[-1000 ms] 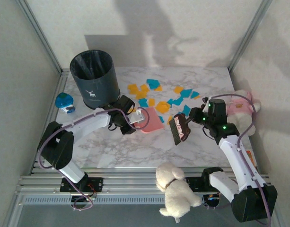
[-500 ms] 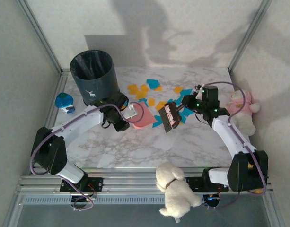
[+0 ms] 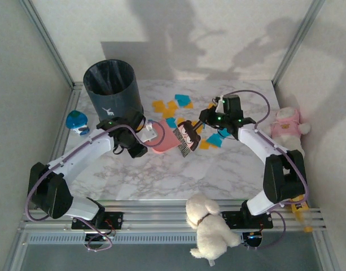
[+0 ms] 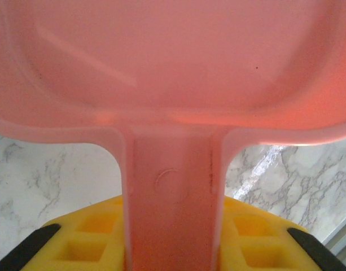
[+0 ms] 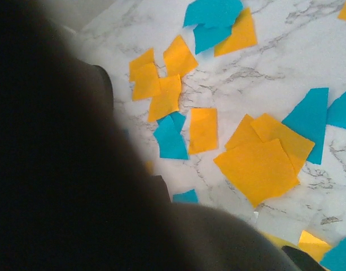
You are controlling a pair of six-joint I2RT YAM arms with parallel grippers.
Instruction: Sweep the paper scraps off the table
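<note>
Orange and teal paper scraps (image 3: 171, 106) lie on the far middle of the marble table (image 3: 161, 175), with more (image 3: 217, 139) under the right arm. In the right wrist view the scraps (image 5: 257, 161) spread over the marble beside the dark, blurred brush (image 5: 65, 158). My left gripper (image 3: 145, 134) is shut on the handle of the pink dustpan (image 3: 168, 139). The left wrist view has the handle (image 4: 170, 203) between my yellow pads (image 4: 77, 243). My right gripper (image 3: 210, 119) is shut on a brush (image 3: 185, 137), whose head is at the dustpan's mouth.
A dark bin (image 3: 112, 90) stands at the far left, just behind the left gripper. A blue-green round toy (image 3: 77, 121) sits at the left edge. A pink plush (image 3: 288, 121) rests at the right edge, a white plush (image 3: 209, 226) on the near rail.
My right arm has swung the brush left and farther away, across the scraps up to the dustpan. The left arm has shifted the dustpan slightly left and back.
</note>
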